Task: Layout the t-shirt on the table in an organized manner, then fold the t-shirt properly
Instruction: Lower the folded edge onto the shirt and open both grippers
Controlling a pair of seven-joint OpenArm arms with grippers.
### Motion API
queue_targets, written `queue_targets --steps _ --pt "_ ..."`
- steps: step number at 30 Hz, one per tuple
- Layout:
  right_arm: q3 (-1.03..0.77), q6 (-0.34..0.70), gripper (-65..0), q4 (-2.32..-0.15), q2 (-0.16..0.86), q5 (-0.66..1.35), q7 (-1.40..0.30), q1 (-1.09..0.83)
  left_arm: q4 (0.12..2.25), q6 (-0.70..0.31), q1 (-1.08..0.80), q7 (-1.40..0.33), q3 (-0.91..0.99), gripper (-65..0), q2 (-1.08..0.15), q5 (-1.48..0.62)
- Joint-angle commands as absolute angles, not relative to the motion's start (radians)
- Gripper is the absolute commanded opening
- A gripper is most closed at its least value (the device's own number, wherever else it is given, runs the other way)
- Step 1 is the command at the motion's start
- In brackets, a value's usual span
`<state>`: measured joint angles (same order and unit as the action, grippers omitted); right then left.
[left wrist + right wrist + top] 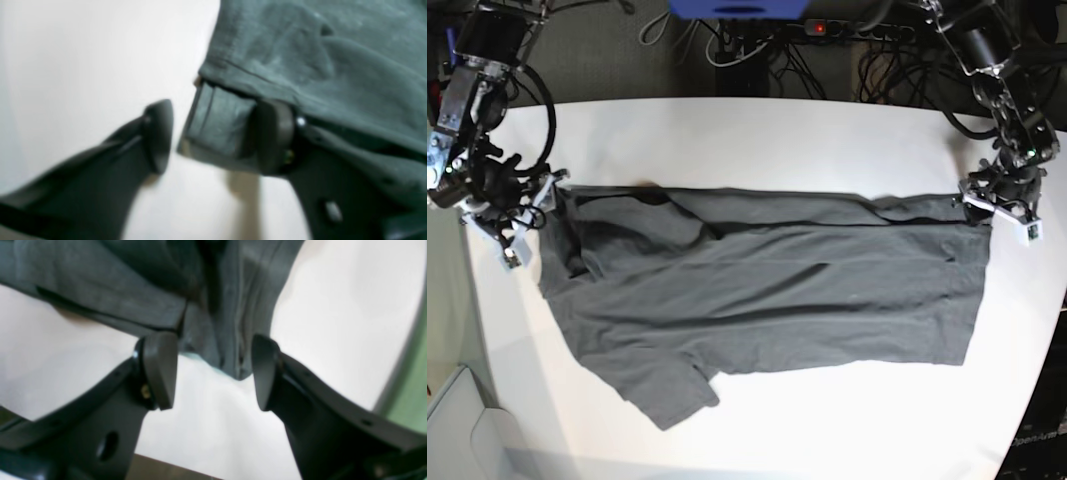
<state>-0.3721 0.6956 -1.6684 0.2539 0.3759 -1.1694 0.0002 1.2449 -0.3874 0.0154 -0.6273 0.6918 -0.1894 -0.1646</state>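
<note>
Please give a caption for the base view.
Two grippers at opposite ends of a grey t-shirt spread on the table.

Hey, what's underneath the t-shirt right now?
Under the t-shirt only the white table shows, bare around its edges. Whatever the spread cloth covers in the middle cannot be seen; no bulge suggests anything there.

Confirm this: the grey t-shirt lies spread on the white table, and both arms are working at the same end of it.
Not the same end. The base view shows the right gripper at one end of the t-shirt and the left gripper at the opposite end. It does lie spread on the white table.
</note>
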Motion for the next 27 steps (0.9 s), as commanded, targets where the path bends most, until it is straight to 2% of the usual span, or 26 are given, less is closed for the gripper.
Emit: queue_targets --steps 1,4,6,16,21,23,27 --pt "-0.377 0.698 -29.0 -1.650 0.272 0.383 -1.139 0.018 1.254 -0.389 0.025 -0.634 0.693 -40.3 -0.203 -0.170" --pt "-0.377 0.698 -29.0 -1.592 0.277 0.383 -1.086 0.019 1.254 -0.389 0.025 -0.634 0.693 -53.6 -0.203 -0.170" --pt "-0.377 0.698 -29.0 -1.570 0.292 0.383 -1.063 0.019 1.254 -0.389 0.025 -0.634 0.693 -57.4 -0.203 -0.170" --pt "-0.377 0.698 -29.1 -1.448 0.312 0.383 -0.963 0.019 1.267 -0.389 0.027 -0.636 0.693 -57.8 -0.205 -0.170" --pt "-0.378 0.698 -29.6 -1.443 0.315 0.384 -0.967 0.044 1.267 -0.389 0.027 -0.636 0.693 -58.0 -0.216 -0.170" --pt "-0.378 0.698 -34.4 -1.448 0.315 0.384 -0.967 0.045 1.268 -0.389 0.027 -0.636 0.697 -60.2 -0.217 -0.170" --pt "-0.378 0.698 -55.6 -1.445 0.315 0.384 -0.972 0.045 1.268 -0.389 0.025 -0.638 0.700 -63.7 -0.229 -0.170"
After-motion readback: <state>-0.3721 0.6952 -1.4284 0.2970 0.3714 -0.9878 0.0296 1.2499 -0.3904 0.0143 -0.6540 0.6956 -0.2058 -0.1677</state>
